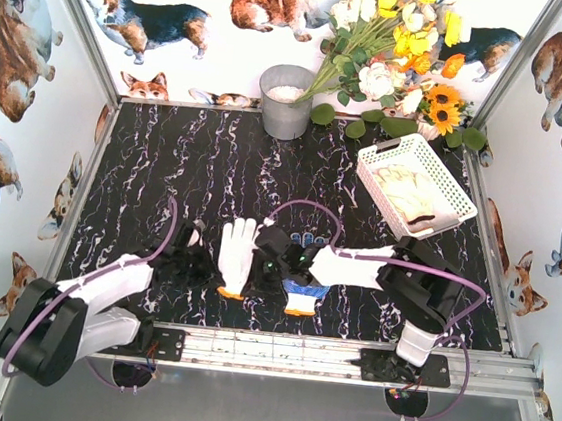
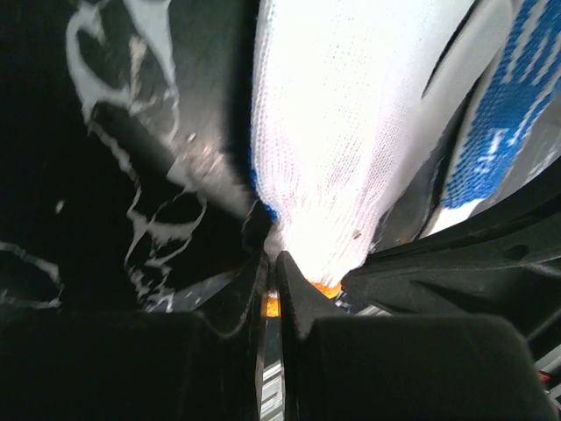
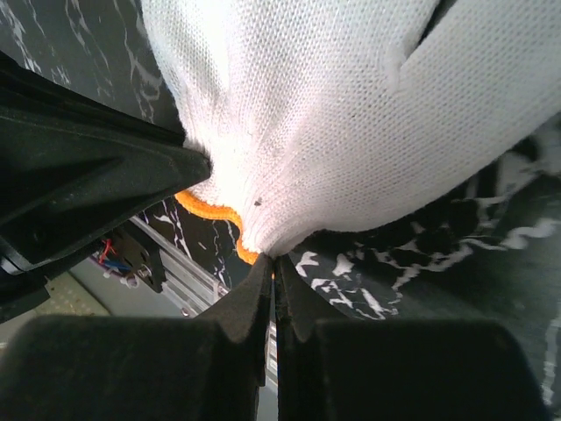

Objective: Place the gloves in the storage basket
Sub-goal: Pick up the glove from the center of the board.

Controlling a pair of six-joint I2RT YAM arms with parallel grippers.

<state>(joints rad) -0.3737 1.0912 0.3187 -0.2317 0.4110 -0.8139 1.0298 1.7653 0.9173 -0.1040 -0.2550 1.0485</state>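
Observation:
A white knit glove (image 1: 237, 251) with an orange cuff lies at the table's front centre. My left gripper (image 1: 210, 268) is at its left side and my right gripper (image 1: 273, 265) at its right. In the left wrist view the left gripper (image 2: 272, 256) is shut on the orange cuff edge of the white glove (image 2: 351, 114). The right gripper (image 3: 273, 259) is likewise shut on the cuff end of the same glove (image 3: 351, 114). A blue-and-white dotted glove (image 1: 304, 295) (image 2: 491, 132) lies partly under the right gripper. The white storage basket (image 1: 447, 178) stands at the back right and holds cream gloves (image 1: 404, 191).
A grey metal bucket (image 1: 285, 100) stands at the back centre. A bunch of flowers (image 1: 399, 42) leans over the back right, above the basket. An aluminium rail (image 1: 276, 351) runs along the near edge between the arm bases.

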